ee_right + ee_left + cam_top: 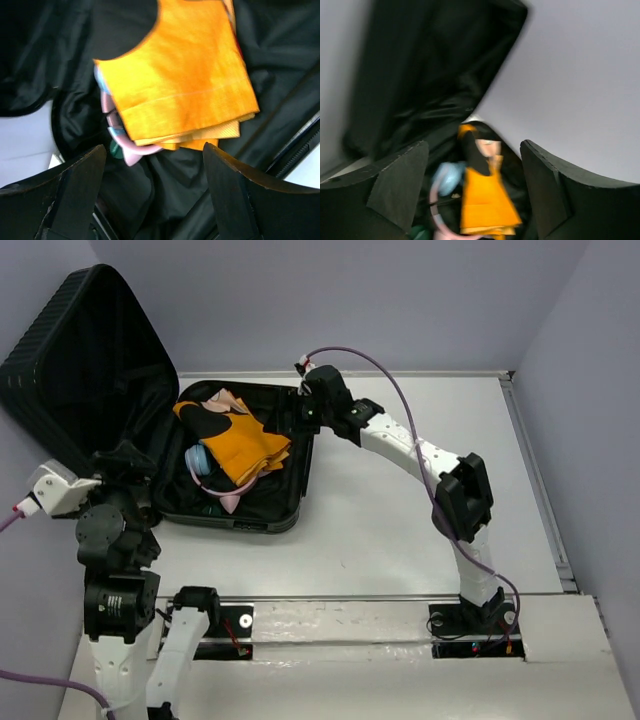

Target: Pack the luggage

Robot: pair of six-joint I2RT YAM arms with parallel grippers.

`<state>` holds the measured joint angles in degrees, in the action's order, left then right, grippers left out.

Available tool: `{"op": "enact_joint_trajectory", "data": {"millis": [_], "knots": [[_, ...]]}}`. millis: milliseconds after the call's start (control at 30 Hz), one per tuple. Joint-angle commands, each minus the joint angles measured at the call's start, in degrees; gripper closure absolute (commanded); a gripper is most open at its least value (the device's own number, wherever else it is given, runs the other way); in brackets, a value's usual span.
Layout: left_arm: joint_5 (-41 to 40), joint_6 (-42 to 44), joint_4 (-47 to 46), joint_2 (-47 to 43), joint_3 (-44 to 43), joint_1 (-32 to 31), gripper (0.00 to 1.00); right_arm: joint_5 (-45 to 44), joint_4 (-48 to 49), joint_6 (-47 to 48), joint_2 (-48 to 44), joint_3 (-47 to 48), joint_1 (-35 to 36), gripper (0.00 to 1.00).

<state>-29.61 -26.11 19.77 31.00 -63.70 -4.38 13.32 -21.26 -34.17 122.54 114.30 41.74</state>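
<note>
Luggage (pixel 90 360) w/ orange cloth (pixel 250 445), lid up.

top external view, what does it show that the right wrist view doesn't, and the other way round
Only the top external view shows the whole luggage with its lid raised at the left, the white table, the left arm and the right arm.

Only the right wrist view shows the right gripper up close, open with nothing between its fingers, and the stacked folded edges of the orange garment.

Both show the orange garment lying on the black lining, with a pink loop poking out beneath it.
</note>
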Motion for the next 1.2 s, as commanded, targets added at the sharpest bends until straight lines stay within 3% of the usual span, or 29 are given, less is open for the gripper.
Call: {"op": "enact_joint_trajectory", "data": {"millis": [0, 100, 267, 433, 567, 633, 700, 767, 800, 833, 933, 1000, 1033, 1100, 1167], "knots": [[-24.77, 0.97, 6.77, -4.80, 8.94, 0.16, 0.17, 0.56, 1.22, 7.27, -10.90, -4.95, 1.33, 0.16], [-32.61, 5.26, -0.39, -6.22, 10.96, 0.16, 0.18, 0.66, 3.15, 9.65, -17.57, -12.85, 1.33, 0.16], [-39.37, 12.04, -5.35, 10.25, 8.26, 1.30, 0.16, -1.28, 7.88, 10.97, -25.06, -26.04, 1.33, 0.10], [-33.78, 22.12, -18.07, 17.15, 7.45, 11.11, 0.16, -1.02, 11.49, 11.58, -27.01, -36.50, 1.33, 0.03], [-36.49, 25.23, -21.53, 24.60, 5.18, 12.38, 0.18, -2.07, 12.64, 12.81, -25.87, -40.55, 1.33, 0.01], [-36.14, 22.43, -18.39, 28.13, 3.16, 14.65, 0.25, -3.12, 12.99, 12.99, -25.07, -41.52, 1.33, 0.01], [-36.40, 22.50, -18.97, 28.93, 3.93, 15.72, 0.41, -4.18, 13.34, 12.47, -22.79, -41.27, 1.33, 0.02], [-36.23, 22.59, -19.42, 29.20, 5.07, 16.86, 0.66, -4.01, 13.43, 11.94, -20.42, -40.13, 1.33, 0.04], [-36.14, 22.68, -19.42, 29.11, 5.34, 16.95, 0.86, -3.31, 13.69, 11.24, -17.80, -38.73, 1.33, 0.04], [-34.92, 22.59, -19.42, 28.50, 5.52, 16.95, 0.94, -2.87, 13.87, 11.06, -16.56, -38.02, 1.33, 0.08], [-34.21, 22.24, -19.42, 27.45, 6.39, 16.78, 0.95, -0.85, 14.48, 10.27, -12.61, -36.00, 1.33, 0.22], [-33.50, 22.59, -20.29, 25.26, 8.41, 15.38, 0.94, -0.75, 15.36, 9.57, -11.54, -35.99, 1.33, 0.47], [-33.94, 23.38, -21.86, 23.68, 9.64, 13.11, 0.94, -0.75, 15.80, 9.30, -11.19, -36.08, 1.33, 0.69], [-36.55, 25.47, -23.88, 21.48, 11.39, 6.98, 0.94, -0.93, 15.98, 9.30, -11.01, -36.25, 1.33, 0.90], [-38.75, 27.50, -25.56, 19.90, 14.20, 0.82, 0.94, -1.28, 16.07, 9.21, -11.36, -36.60, 1.85, 0.93]]}}
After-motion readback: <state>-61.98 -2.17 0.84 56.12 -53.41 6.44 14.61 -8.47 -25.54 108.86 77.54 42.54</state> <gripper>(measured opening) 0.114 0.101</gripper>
